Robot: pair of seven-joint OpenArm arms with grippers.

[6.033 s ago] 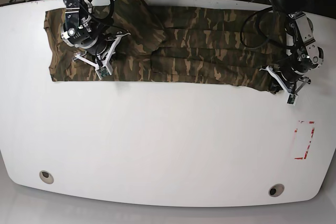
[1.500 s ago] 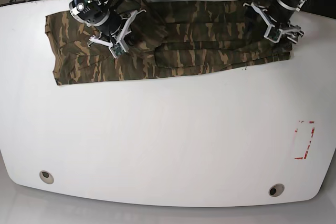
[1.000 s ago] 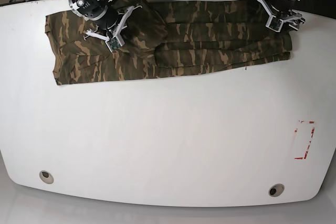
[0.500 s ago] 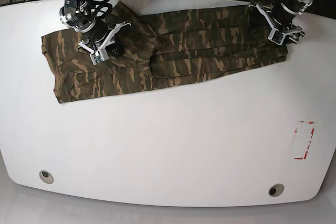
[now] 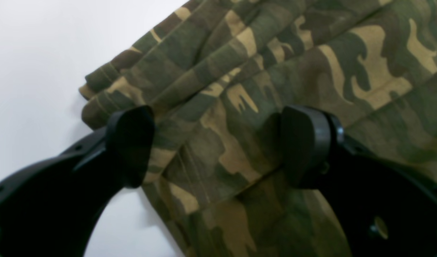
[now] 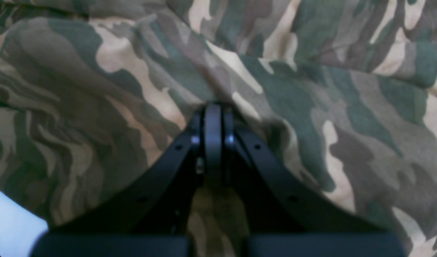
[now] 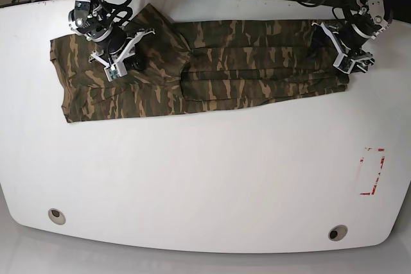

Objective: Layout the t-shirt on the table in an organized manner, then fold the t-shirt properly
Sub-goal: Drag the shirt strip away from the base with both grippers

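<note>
Glossy white table (image 7: 205,178), camouflage t-shirt (image 7: 244,68) along far edge; left pincer (image 7: 350,52) released, right pincer (image 7: 119,62) clenched.

1. T-shirt (image 7: 212,75): soft matt knit cloth, camouflage print, creased in ridges.
2. Table (image 7: 205,178): smooth glossy white top, faint reflections at lower frame.
3. Left gripper (image 5: 218,142) fingers (image 5: 131,142): matt black plastic, smooth.
4. Right gripper (image 6: 213,117): same black plastic, small metal screws.

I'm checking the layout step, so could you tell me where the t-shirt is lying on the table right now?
In the base view the t-shirt stretches along the far edge of the table, reaching from the right gripper to the left gripper.
</note>
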